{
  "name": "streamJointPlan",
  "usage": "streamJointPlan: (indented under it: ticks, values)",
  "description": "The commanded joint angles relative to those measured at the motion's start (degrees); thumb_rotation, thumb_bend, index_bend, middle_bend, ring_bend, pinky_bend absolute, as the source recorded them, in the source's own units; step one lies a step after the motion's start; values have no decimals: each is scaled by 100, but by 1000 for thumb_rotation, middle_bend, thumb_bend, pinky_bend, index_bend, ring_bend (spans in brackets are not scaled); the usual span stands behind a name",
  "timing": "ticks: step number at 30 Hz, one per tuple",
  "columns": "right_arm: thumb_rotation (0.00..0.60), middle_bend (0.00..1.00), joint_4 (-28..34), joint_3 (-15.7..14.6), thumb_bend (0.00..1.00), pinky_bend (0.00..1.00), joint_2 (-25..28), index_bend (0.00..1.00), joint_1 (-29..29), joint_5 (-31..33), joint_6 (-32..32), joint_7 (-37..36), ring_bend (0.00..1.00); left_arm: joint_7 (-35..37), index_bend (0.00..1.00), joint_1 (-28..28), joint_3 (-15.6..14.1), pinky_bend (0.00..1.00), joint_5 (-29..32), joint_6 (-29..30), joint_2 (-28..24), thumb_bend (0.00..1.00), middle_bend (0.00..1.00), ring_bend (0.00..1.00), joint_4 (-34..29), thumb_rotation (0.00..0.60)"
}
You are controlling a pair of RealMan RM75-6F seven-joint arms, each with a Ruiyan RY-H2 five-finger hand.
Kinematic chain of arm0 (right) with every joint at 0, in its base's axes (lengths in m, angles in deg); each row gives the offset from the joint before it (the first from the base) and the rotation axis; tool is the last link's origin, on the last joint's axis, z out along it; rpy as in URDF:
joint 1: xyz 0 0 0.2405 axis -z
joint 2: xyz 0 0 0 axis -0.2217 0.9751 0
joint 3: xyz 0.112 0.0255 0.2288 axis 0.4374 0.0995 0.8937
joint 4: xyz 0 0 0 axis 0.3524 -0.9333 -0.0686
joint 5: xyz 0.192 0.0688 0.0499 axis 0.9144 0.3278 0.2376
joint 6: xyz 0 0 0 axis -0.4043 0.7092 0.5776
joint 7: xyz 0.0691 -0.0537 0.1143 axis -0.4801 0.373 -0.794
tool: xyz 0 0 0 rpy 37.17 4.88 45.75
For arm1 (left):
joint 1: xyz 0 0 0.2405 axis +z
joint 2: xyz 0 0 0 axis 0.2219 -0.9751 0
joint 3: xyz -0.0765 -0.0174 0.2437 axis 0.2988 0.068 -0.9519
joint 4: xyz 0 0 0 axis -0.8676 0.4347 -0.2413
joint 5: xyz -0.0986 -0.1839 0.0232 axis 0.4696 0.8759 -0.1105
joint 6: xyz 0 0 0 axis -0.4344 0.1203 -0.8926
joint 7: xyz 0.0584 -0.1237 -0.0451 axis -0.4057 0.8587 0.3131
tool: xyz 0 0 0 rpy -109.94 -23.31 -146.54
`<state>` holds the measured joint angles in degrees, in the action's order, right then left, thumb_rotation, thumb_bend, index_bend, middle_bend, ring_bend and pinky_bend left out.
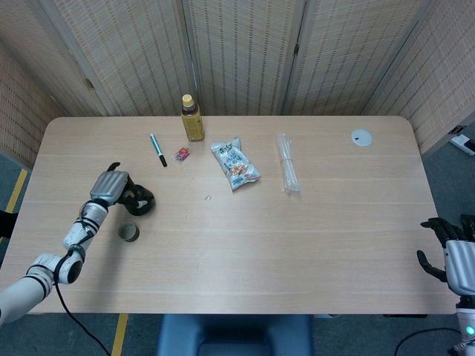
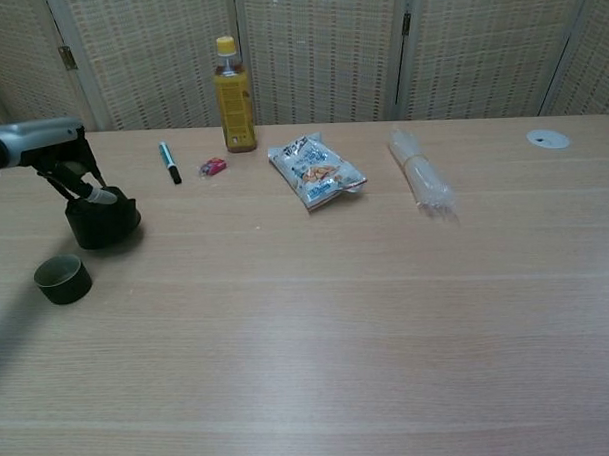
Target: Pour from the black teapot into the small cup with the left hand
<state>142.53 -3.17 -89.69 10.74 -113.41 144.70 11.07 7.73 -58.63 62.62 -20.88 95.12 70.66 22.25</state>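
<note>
- Woven screens (image 1: 245,55) stand along the far side and both flanks.
- Pale wood table (image 1: 312,245) (rounded corners).
- Grey floor (image 1: 15,174), yellow line at left.
</note>
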Motion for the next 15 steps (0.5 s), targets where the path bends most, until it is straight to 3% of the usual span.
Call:
streamJointPlan:
  ticks: [1,8,15]
  values:
    - [600,265,13,7,362,56,9,281,-10,-34,16,6,285,-46,1000,48,60,129,102,61,-109,187,1000,919,-204,374]
    - [600,265,80,38,361,56,80,281,-17,-111,105,36,284,-313,1000,115,125,197,265,248,-272,232,1000,932,-602,242]
    - [600,265,205,71,362,56,213,281,-46,-244,186,39,285,-671,1000,224,171,260,386,622,-362,438,1000,952,-979,224]
